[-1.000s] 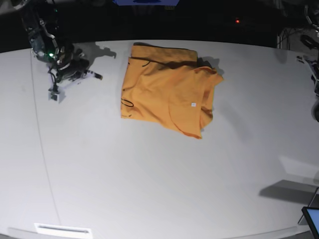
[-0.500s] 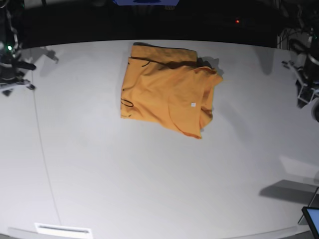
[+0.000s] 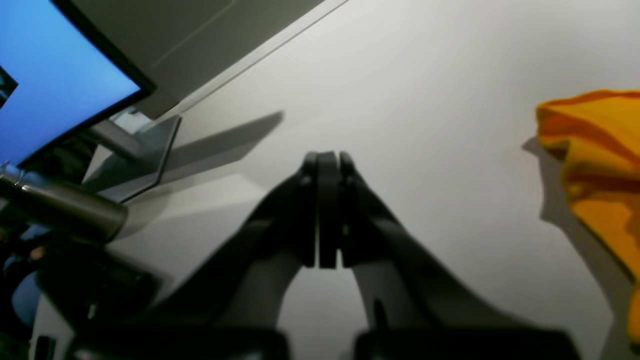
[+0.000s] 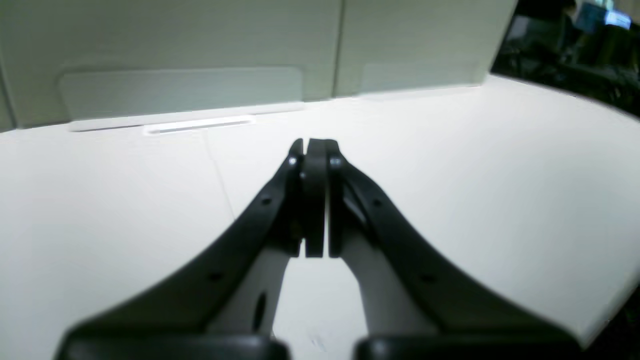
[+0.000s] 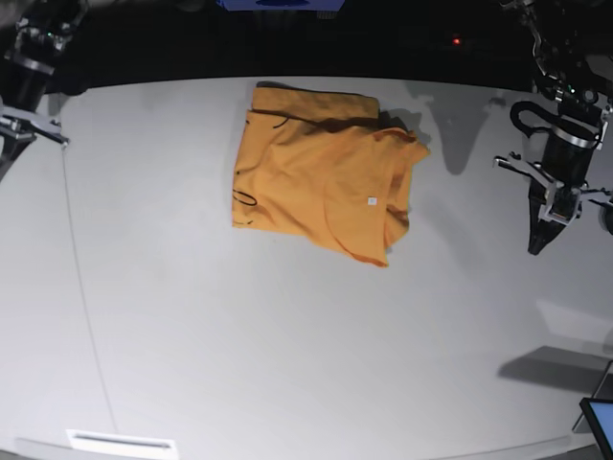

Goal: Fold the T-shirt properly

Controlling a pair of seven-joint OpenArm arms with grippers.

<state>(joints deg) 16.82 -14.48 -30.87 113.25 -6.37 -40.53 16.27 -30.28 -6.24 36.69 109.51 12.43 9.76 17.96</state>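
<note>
The orange-yellow T-shirt (image 5: 321, 172) lies folded into a rough rectangle on the white table (image 5: 287, 335), back centre, with its small white tag (image 5: 372, 200) facing up. An edge of the T-shirt (image 3: 600, 150) shows at the right of the left wrist view. My left gripper (image 5: 536, 246) hangs shut and empty over the table's right side, pointing down, well right of the shirt; its black fingers (image 3: 327, 157) are pressed together. My right gripper (image 4: 316, 145) is shut on nothing above bare table. Its arm (image 5: 29, 86) sits at the far left edge of the base view.
A monitor with a blue screen (image 3: 50, 75) stands at the table's near right corner (image 5: 601, 422). A white strip (image 5: 122, 443) lies at the front left edge. A thin seam (image 5: 81, 287) runs down the table's left part.
The arm on the base view's left pulled away from the shirt to the far left edge. The arm on the right swung in from the right edge over the table. The shirt has not moved.
</note>
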